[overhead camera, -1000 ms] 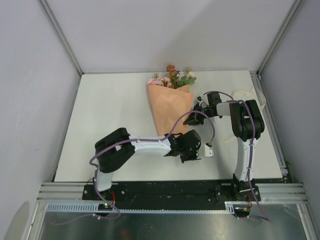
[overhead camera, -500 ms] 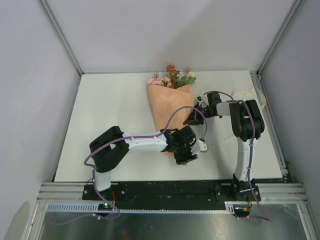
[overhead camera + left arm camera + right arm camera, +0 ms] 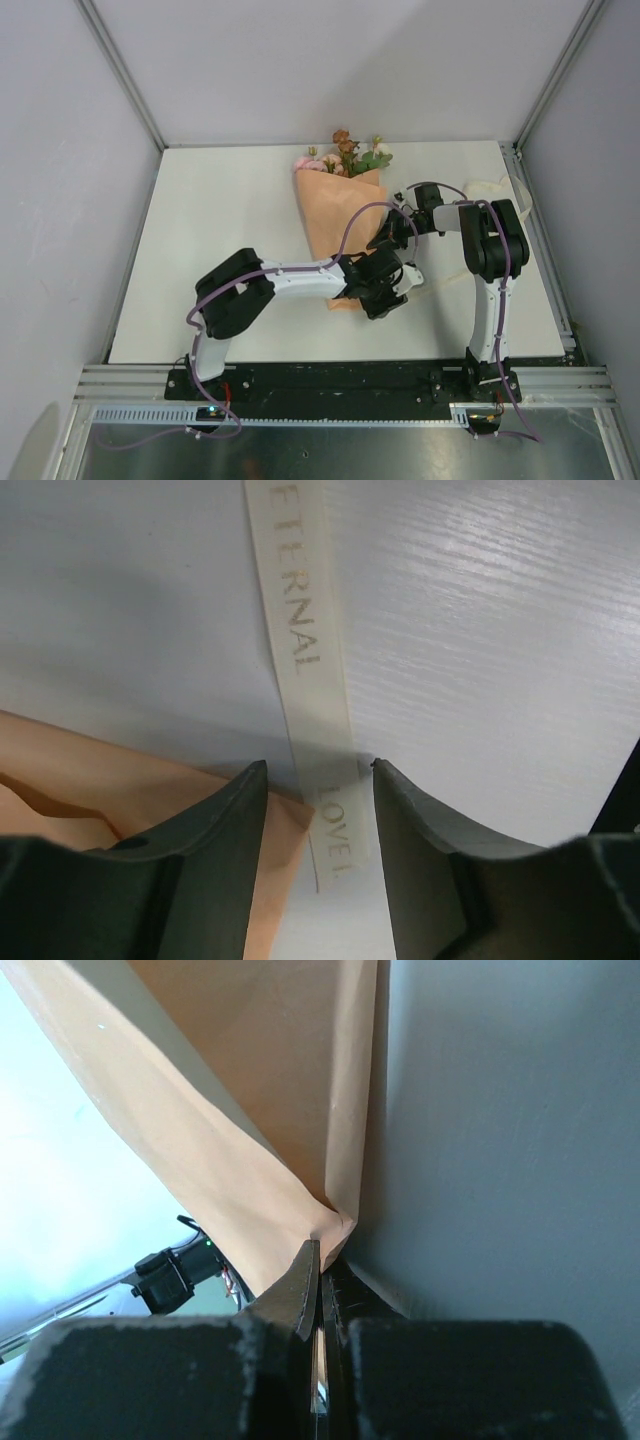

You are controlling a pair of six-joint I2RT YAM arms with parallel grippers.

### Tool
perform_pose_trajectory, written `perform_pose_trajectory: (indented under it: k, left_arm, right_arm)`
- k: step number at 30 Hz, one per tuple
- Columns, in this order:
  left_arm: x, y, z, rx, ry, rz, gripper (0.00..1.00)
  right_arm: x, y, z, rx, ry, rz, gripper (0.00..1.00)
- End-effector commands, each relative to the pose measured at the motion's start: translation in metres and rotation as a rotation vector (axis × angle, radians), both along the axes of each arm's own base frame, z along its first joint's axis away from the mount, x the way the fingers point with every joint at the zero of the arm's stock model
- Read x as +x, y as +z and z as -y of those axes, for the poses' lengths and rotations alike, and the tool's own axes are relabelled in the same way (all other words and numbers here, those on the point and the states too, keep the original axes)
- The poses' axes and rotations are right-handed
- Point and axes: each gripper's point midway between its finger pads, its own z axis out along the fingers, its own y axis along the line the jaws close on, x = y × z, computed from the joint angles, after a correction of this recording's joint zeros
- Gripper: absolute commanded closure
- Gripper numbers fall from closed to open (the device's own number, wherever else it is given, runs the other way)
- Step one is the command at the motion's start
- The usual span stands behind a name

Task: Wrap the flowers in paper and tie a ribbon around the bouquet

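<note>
The bouquet lies on the table, its peach paper (image 3: 338, 215) a cone and the flowers (image 3: 350, 155) sticking out at the far end. My right gripper (image 3: 387, 238) is shut on the paper's right edge; in the right wrist view its closed jaws (image 3: 320, 1252) pinch a fold of the paper (image 3: 230, 1110). My left gripper (image 3: 397, 283) hovers by the cone's narrow end, open. The cream ribbon (image 3: 298, 630), printed with gold letters, lies flat on the table. Its end sits loose between the left gripper's (image 3: 316, 770) spread jaws, beside a paper corner (image 3: 110, 790).
White table (image 3: 220, 250) inside grey walls, with metal rails at the right side (image 3: 540, 250) and near edge. A cream heap (image 3: 495, 188) lies by the right rail behind the right arm. The left arm's purple cable arches over the cone's right side.
The left gripper has opened and let go of the ribbon end. It has turned a little, staying in about the same place. The right arm has held still.
</note>
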Motion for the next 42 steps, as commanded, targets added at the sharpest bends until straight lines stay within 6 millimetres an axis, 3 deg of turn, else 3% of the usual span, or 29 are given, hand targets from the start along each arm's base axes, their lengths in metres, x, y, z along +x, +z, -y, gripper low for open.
perform_pose_trajectory:
  k: [1, 5, 8, 12, 18, 23, 26, 30, 36, 42]
  left_arm:
    - [-0.002, -0.023, -0.006, 0.039, 0.022, -0.039, 0.48]
    - [-0.017, -0.047, -0.021, 0.108, -0.009, -0.052, 0.55]
    - [-0.026, -0.062, -0.033, 0.168, -0.027, -0.028, 0.67]
    - [-0.028, -0.071, -0.038, 0.209, -0.045, 0.002, 0.82]
    - [-0.037, -0.075, -0.043, 0.22, -0.116, -0.005, 0.96]
    - [-0.038, -0.059, -0.045, 0.185, -0.185, 0.027, 1.0]
    - [-0.033, -0.027, -0.037, 0.092, -0.194, 0.036, 1.0]
    - [-0.043, 0.007, -0.033, -0.003, -0.239, 0.029, 1.0]
    - [-0.053, 0.007, -0.062, 0.019, -0.268, 0.012, 1.0]
    - [-0.061, -0.005, -0.11, 0.103, -0.316, 0.044, 1.0]
  right_arm:
    - [0.002, -0.011, 0.003, -0.043, 0.003, 0.008, 1.0]
    - [0.002, -0.011, 0.003, -0.044, 0.002, 0.007, 1.0]
    - [0.002, -0.012, 0.004, -0.045, -0.002, 0.006, 1.0]
    - [0.001, -0.013, 0.004, -0.046, 0.001, 0.001, 1.0]
    - [0.001, -0.012, 0.005, -0.053, 0.003, 0.009, 1.0]
    - [0.001, -0.012, 0.005, -0.053, 0.002, 0.008, 1.0]
    - [0.001, -0.012, 0.004, -0.054, 0.005, 0.01, 1.0]
    - [0.001, -0.01, 0.004, -0.047, 0.005, 0.009, 1.0]
    - [0.005, 0.007, 0.001, 0.004, -0.003, 0.018, 1.0]
    - [0.001, 0.03, 0.002, 0.06, -0.001, -0.002, 1.0]
